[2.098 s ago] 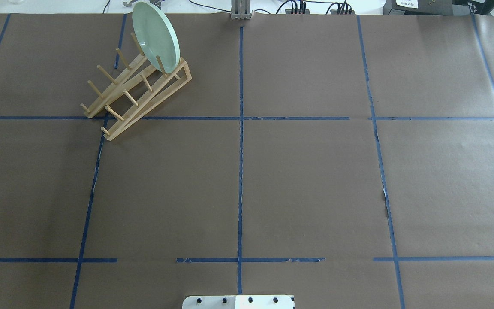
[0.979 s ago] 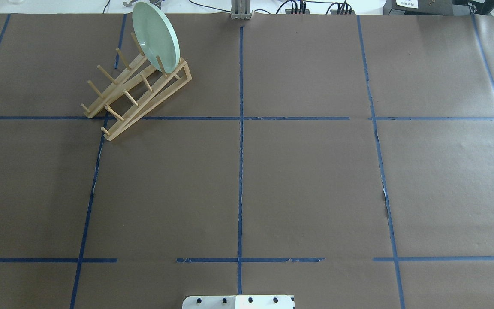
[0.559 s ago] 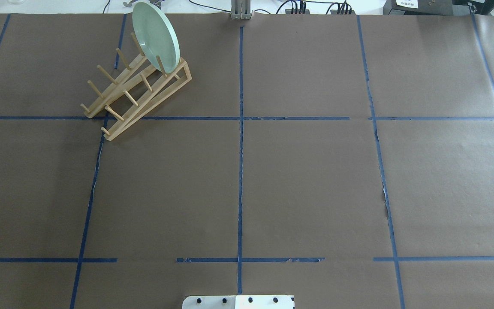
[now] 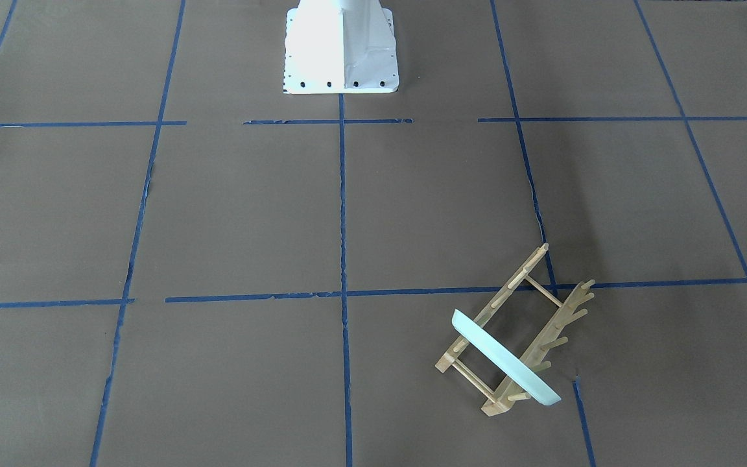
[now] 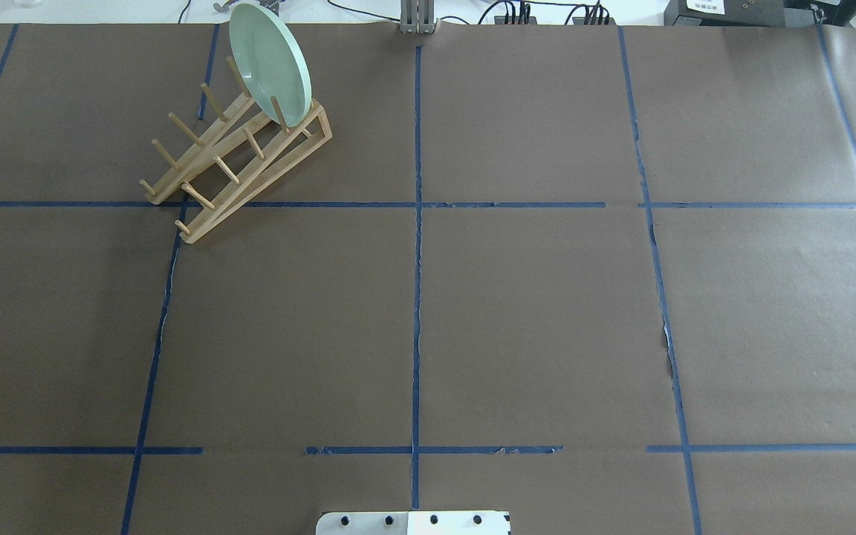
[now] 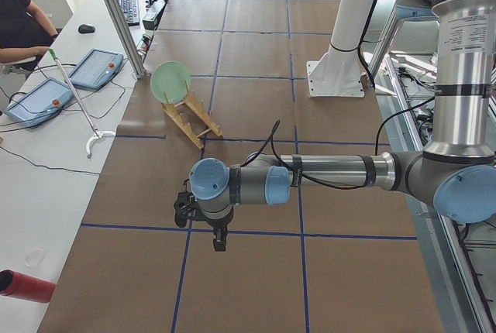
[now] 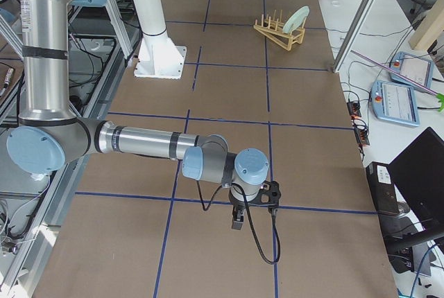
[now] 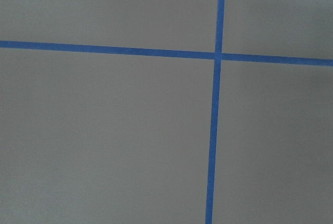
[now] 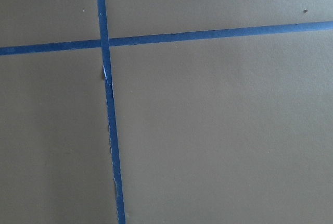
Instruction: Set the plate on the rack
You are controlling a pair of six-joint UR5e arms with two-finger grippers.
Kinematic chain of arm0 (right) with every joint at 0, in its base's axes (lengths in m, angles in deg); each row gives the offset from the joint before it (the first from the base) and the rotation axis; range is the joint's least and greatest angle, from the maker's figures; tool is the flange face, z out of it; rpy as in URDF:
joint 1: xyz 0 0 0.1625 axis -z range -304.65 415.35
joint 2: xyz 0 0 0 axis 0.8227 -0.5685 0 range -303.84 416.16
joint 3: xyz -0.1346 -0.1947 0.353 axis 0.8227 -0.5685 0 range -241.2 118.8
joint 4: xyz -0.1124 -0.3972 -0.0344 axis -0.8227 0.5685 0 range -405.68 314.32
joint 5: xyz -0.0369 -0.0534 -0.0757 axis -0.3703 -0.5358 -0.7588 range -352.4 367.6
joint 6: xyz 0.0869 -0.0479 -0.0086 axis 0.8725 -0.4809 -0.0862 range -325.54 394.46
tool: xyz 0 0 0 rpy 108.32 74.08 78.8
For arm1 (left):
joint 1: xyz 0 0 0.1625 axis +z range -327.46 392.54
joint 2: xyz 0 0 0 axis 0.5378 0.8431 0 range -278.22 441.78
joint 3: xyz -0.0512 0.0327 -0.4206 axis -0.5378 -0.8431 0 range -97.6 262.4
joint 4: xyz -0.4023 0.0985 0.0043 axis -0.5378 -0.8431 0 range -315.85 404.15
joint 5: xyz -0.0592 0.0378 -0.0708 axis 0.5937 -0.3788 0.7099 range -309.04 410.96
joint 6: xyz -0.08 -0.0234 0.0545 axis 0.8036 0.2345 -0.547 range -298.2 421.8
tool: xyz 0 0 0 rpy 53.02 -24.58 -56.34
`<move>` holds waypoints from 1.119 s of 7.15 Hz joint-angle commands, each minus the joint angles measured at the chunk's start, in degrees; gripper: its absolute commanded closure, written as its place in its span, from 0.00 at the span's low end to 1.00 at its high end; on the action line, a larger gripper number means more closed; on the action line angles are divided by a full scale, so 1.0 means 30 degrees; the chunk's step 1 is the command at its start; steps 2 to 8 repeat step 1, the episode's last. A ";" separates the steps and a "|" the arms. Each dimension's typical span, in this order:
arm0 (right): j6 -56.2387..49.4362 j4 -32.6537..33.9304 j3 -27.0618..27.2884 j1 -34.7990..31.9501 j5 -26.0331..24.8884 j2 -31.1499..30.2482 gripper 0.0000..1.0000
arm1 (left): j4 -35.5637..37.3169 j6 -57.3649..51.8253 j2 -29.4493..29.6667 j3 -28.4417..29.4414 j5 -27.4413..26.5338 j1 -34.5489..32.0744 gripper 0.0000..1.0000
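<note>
Plate (image 5: pixel 270 63) upright in rack (image 5: pixel 246 165) near far edge of table (image 5: pixel 539 312)

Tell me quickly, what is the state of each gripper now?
Left gripper: empty; open or closed cannot be told, seen only from the side.
Right gripper: empty; open or closed cannot be told, same reason.

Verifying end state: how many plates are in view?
1. The plate stands on edge in the rack, at its end farthest from the robot, on the robot's left side. No other shows in any view.
</note>
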 commanded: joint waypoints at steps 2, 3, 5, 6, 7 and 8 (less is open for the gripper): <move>0.0000 0.0000 -0.0004 0.0000 0.0000 0.0000 0.00 | -0.0029 -0.0001 0.0061 -0.0019 0.0028 0.0000 0.00; 0.0000 0.0000 -0.0004 0.0000 0.0000 0.0000 0.00 | -0.0029 -0.0001 0.0061 -0.0019 0.0028 0.0000 0.00; 0.0000 0.0000 -0.0004 0.0000 0.0000 0.0000 0.00 | -0.0029 -0.0001 0.0061 -0.0019 0.0028 0.0000 0.00; 0.0000 0.0000 -0.0004 0.0000 0.0000 0.0000 0.00 | -0.0029 -0.0001 0.0061 -0.0019 0.0028 0.0000 0.00; 0.0000 0.0000 -0.0004 0.0000 0.0000 0.0000 0.00 | -0.0029 -0.0001 0.0061 -0.0019 0.0028 0.0000 0.00; 0.0000 0.0000 -0.0004 0.0000 0.0000 0.0000 0.00 | -0.0029 -0.0001 0.0061 -0.0019 0.0028 0.0000 0.00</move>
